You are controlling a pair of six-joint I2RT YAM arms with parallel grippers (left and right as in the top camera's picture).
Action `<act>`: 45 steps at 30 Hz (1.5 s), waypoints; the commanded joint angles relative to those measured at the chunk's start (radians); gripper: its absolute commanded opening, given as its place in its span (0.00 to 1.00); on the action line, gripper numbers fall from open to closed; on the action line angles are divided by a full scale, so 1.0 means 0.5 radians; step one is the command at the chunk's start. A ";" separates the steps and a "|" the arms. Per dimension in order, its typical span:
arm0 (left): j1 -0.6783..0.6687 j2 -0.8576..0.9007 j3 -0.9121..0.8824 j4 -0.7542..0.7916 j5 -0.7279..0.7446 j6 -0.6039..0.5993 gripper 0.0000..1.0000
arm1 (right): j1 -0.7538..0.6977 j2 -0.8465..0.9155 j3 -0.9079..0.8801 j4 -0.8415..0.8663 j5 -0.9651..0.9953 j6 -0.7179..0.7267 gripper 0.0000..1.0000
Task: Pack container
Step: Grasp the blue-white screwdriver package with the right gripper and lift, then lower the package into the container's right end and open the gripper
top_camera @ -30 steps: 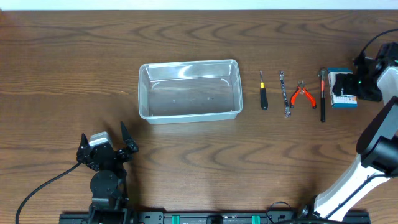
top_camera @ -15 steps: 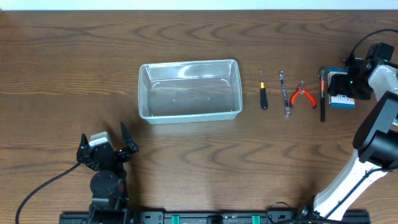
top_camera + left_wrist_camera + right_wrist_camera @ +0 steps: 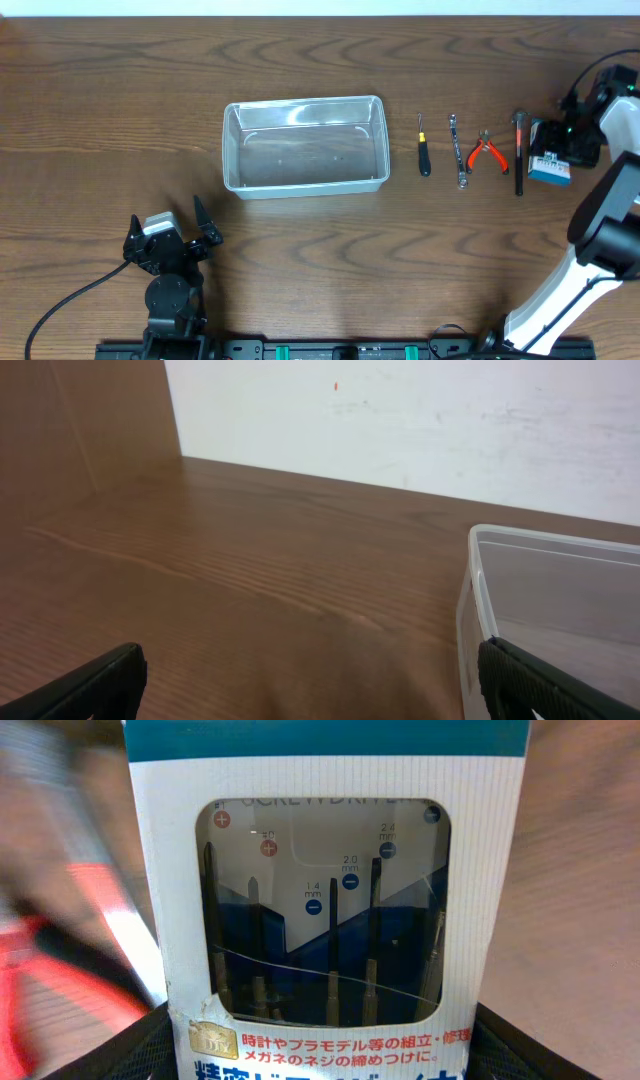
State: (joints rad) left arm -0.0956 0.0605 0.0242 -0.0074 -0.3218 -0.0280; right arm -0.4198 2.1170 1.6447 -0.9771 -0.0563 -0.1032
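Note:
The clear plastic container (image 3: pixel 232 150) stands empty at mid-table; its near corner shows in the left wrist view (image 3: pixel 478 595). My right gripper (image 3: pixel 556 143) at the far right is shut on a small blue-and-white screwdriver-set box (image 3: pixel 551 170), which fills the right wrist view (image 3: pixel 330 840) between my gripper's (image 3: pixel 325 1045) pads (image 3: pixel 110 1055). The box sits slightly tilted. My left gripper (image 3: pixel 168 226) is open and empty near the front left, its fingers (image 3: pixel 100 685) wide apart over bare wood.
A row of hand tools lies right of the container: a black-handled pick (image 3: pixel 424 152), a wrench (image 3: pixel 459 152), orange-handled pliers (image 3: pixel 487 153) and a hammer (image 3: pixel 518 152) beside the box. The pliers show blurred in the right wrist view (image 3: pixel 45 980).
The right gripper closed in on the box, and the box has shifted a little toward the front and tilted. The left arm has not moved.

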 commanded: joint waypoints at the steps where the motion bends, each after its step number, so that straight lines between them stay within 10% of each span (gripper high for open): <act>1: -0.006 -0.008 -0.040 -0.067 -0.040 0.003 0.98 | 0.158 -0.386 0.182 -0.046 -0.053 0.200 0.54; 10: -0.006 -0.008 -0.040 -0.066 -0.039 0.003 0.98 | 0.882 -0.854 0.204 -0.056 -0.043 0.601 0.53; 24: -0.006 -0.008 -0.040 -0.067 -0.040 0.003 0.98 | 1.892 -0.550 0.187 0.089 0.272 1.496 0.51; 45: -0.006 -0.008 -0.040 -0.067 -0.040 0.003 0.98 | 1.968 -0.138 0.152 0.114 0.451 1.363 0.56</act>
State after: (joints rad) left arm -0.0956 0.0605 0.0242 -0.0074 -0.3218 -0.0277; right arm 0.5697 2.0548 1.7306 -0.9195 0.1383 0.5976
